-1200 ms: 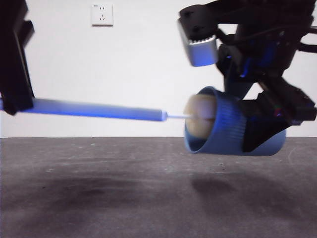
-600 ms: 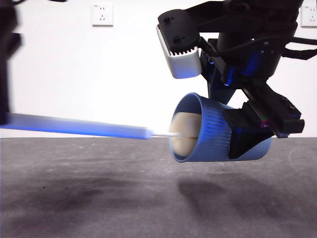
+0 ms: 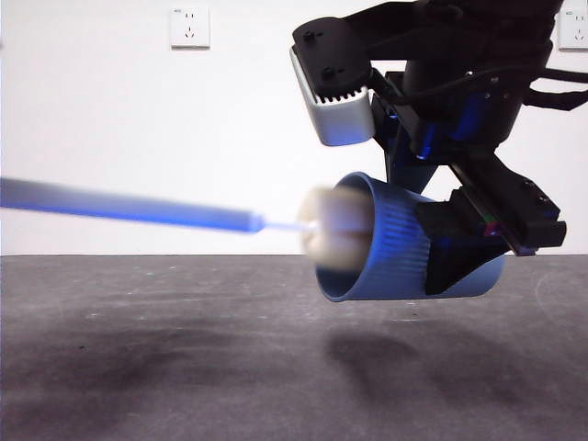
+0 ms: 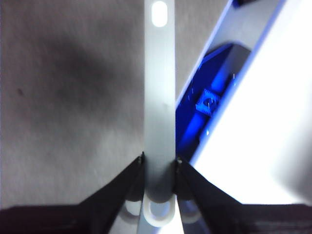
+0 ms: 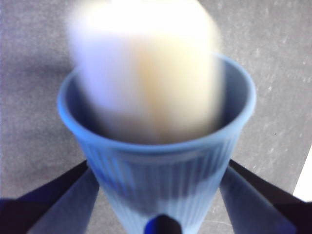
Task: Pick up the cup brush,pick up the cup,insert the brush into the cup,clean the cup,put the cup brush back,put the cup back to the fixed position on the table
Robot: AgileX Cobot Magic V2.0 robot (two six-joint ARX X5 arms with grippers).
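Counter point(image 3: 184, 367): dark grey, nothing of the task resting on it; shadows are cast beneath the raised things.

Right gripper point(image 3: 459, 248): seen large and dark at 2 o'clock in the front view, clamped on the cup's ribbed wall near the base, jaws on both sides in the right wrist view.

Cup point(image 3: 390, 243): blue, held clear of the counter, tipped on its side, mouth turned toward 9 o'clock.

Cup brush point(image 3: 138, 207): long axis near level, handle running from 9 o'clock in to the cup mouth. Sponge head point(image 5: 146, 68) is blurred, half in the rim, half out.

Left gripper point(image 4: 158, 163): out of the front view; closed on the flat grey handle in its wrist view.

Judged: cleaning strokes under way. Brush axis and cup axis are roughly in line; withdrawal would run toward 9 o'clock.
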